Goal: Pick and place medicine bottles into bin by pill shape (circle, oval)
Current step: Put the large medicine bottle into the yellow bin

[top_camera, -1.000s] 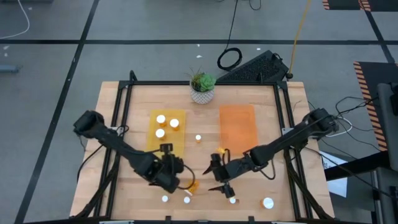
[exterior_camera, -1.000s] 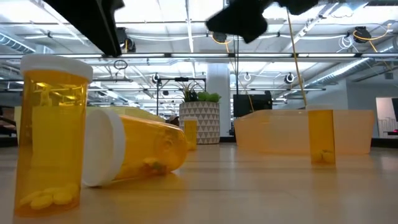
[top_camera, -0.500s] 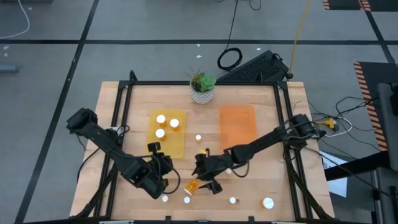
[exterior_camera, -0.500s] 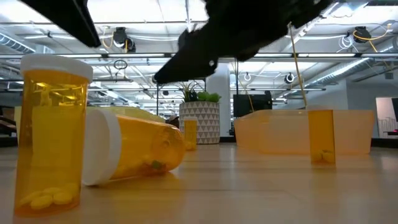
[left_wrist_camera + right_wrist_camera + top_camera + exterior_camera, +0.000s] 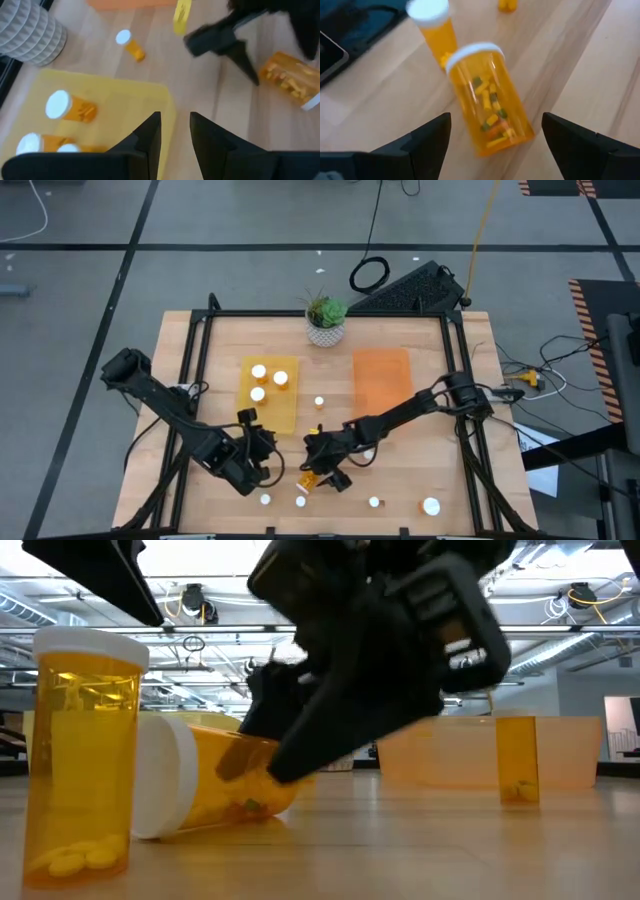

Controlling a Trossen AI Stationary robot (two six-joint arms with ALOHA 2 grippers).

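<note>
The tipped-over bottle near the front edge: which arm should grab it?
Right. Its claw is open and straddles the tipped-over bottle, lined up with it. The left claw looks toward the yellow tray instead.

The right gripper is hanging over a bottle lying on its side, at six o'clock on the table. The left gripper is waiting at seven o'clock. Three bottles are sitting in the yellow tray.
</note>
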